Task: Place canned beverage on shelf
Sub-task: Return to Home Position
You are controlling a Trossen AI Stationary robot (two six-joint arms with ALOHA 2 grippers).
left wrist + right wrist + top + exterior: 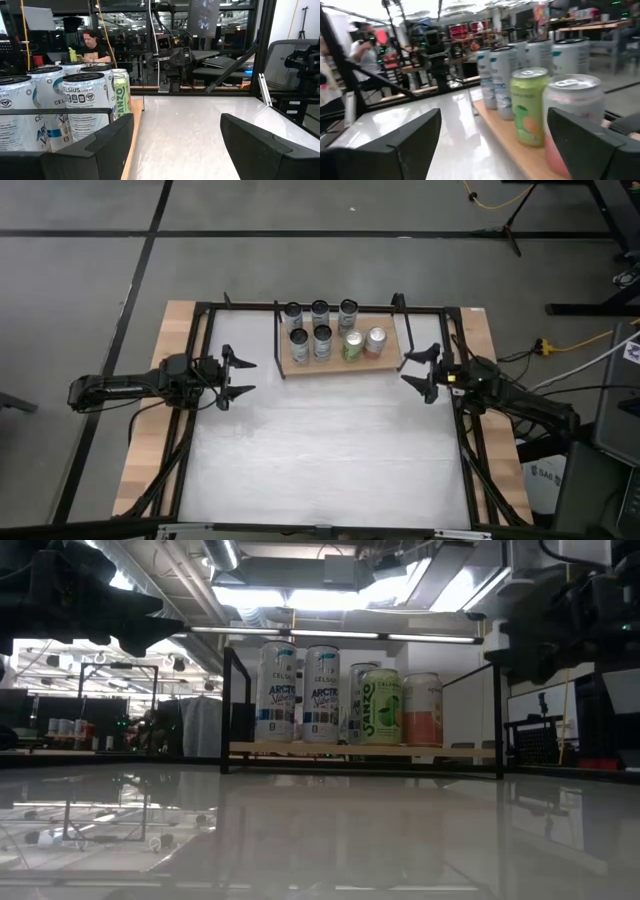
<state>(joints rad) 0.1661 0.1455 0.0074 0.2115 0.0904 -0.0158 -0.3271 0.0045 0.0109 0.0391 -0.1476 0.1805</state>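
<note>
Right at the far edge of the white tabletop, near its middle, sits the shelf, with seven cans upright on it in two rows. The front row ends with a green can and a pink can toward the right edge.

The left gripper hovers by the left edge and the right gripper by the right edge. Both have their fingers spread wide, holding and touching nothing.

The white cans read "CELSIUS" and "ARCTIC"; the green one shows "ANZO".

The tabletop is glossy and mirrors the ceiling lights. A person sits at a desk in the workshop beyond.
</note>
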